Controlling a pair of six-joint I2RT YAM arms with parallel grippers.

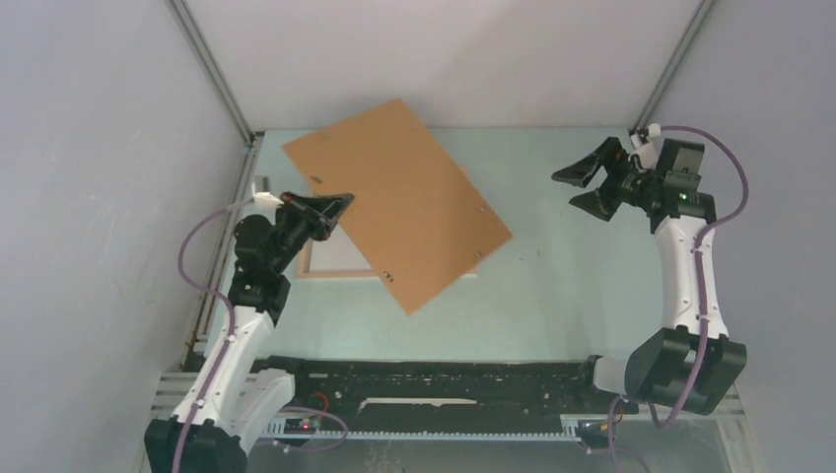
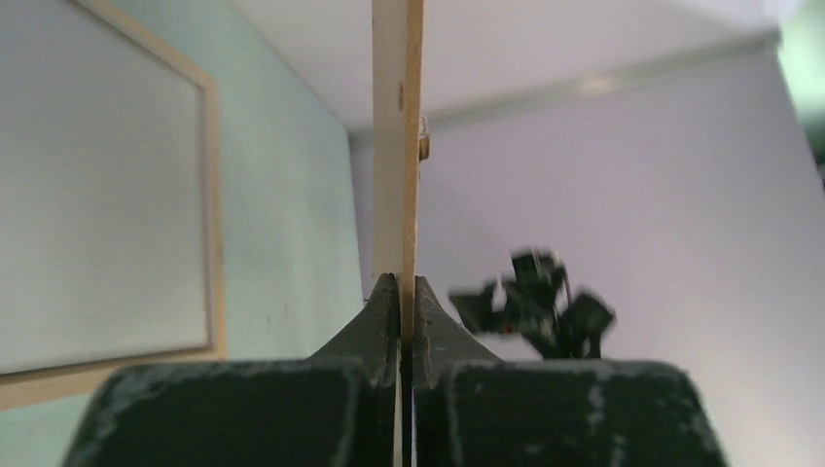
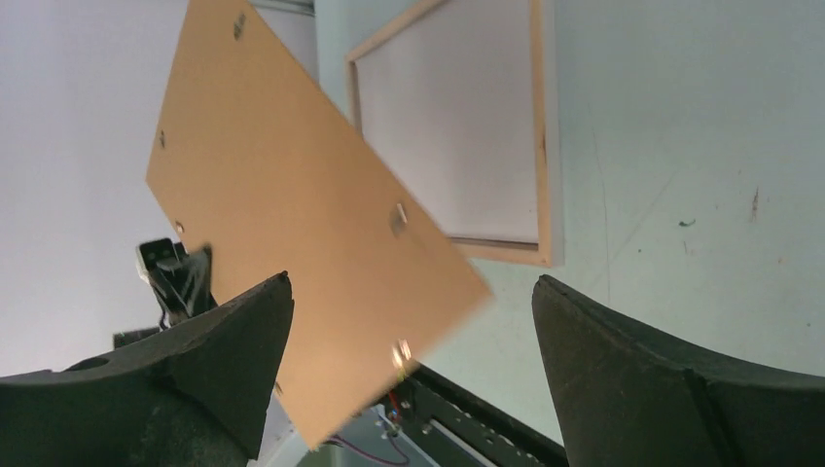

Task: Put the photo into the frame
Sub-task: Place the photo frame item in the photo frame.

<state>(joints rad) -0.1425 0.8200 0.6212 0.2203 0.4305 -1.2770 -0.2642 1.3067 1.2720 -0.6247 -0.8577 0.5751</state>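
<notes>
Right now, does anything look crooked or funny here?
Yes. The photo, brown back up, hangs tilted in the air, pinched at one edge by the left end effector. It is crooked over the frame lying flat on the table, corners not lined up.

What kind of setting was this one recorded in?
Most likely a lab robot cell, not a home or shop: plain grey panel walls on aluminium corner posts box in a pale green table, with the left arm and right arm bolted to a rail at its near edge.
</notes>
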